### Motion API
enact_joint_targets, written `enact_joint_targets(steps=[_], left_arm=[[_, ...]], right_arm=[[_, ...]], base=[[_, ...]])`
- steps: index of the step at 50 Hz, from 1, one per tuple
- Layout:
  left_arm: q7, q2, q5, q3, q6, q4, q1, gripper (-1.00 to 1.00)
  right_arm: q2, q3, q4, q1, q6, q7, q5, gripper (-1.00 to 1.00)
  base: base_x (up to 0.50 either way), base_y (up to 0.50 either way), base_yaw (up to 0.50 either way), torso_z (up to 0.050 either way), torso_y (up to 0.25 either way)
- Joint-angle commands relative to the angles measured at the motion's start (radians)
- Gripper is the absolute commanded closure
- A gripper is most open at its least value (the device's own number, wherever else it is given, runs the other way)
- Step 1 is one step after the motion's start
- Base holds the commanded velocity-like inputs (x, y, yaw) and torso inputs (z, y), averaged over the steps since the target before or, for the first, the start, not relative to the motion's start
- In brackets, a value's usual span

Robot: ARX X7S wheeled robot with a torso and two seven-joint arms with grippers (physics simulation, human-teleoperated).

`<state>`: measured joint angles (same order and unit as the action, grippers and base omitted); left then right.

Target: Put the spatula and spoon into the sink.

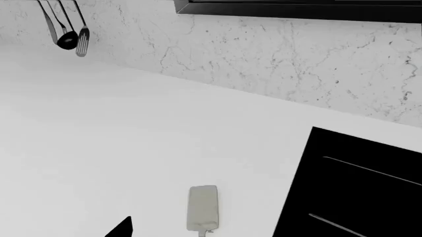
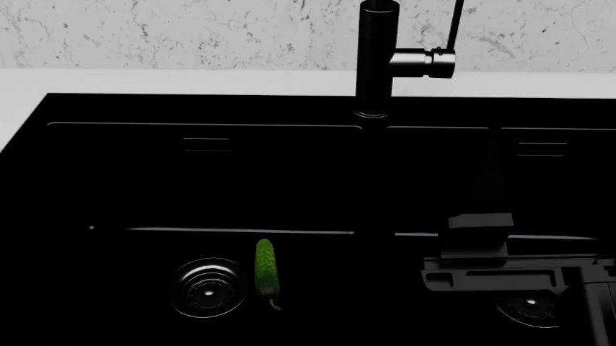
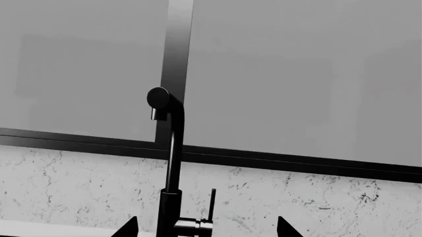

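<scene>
The spatula's flat whitish head (image 1: 202, 208) lies on the white counter, and its handle runs out of the left wrist view. My left gripper (image 1: 209, 233) is open just in front of the head. One dark fingertip (image 1: 122, 229) shows, and the other is lost against the black sink (image 1: 359, 187) beside the spatula. In the head view the sink (image 2: 192, 108) fills the frame. My right gripper (image 2: 488, 194) hovers over its right basin, open and empty, pointing at the faucet (image 2: 376, 58). That gripper (image 3: 205, 228) faces the faucet (image 3: 173, 148) in its own view. The spoon is out of view.
A green cucumber (image 2: 267, 268) lies in the left basin beside the round drain (image 2: 205, 288). A second drain (image 2: 527, 310) sits in the right basin under my arm. Dark utensils (image 1: 66, 32) hang on the marble wall behind the counter.
</scene>
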<state>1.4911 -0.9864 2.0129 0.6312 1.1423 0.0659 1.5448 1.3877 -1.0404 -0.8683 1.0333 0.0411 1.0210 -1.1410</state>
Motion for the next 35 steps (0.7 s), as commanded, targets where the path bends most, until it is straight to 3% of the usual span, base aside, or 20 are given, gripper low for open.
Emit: enact_joint_targets(steps=[1,35], left_arm=[[-0.024,-0.034,0.003,0.005,-0.041,-0.006,-0.054,-1.00],[-0.118,-0.072,-0.118,0.032,-0.086,0.072,-0.116,-1.00]], right_arm=[[0.003,-0.005,0.001,-0.018,0.020,0.001,0.010,-1.00],[-0.011,-0.003,0.008,-0.033,0.032,-0.008,0.016,-1.00]], base=[[0.00,0.00,0.00,0.000,0.000],[0.00,0.00,0.00,0.000,0.000]])
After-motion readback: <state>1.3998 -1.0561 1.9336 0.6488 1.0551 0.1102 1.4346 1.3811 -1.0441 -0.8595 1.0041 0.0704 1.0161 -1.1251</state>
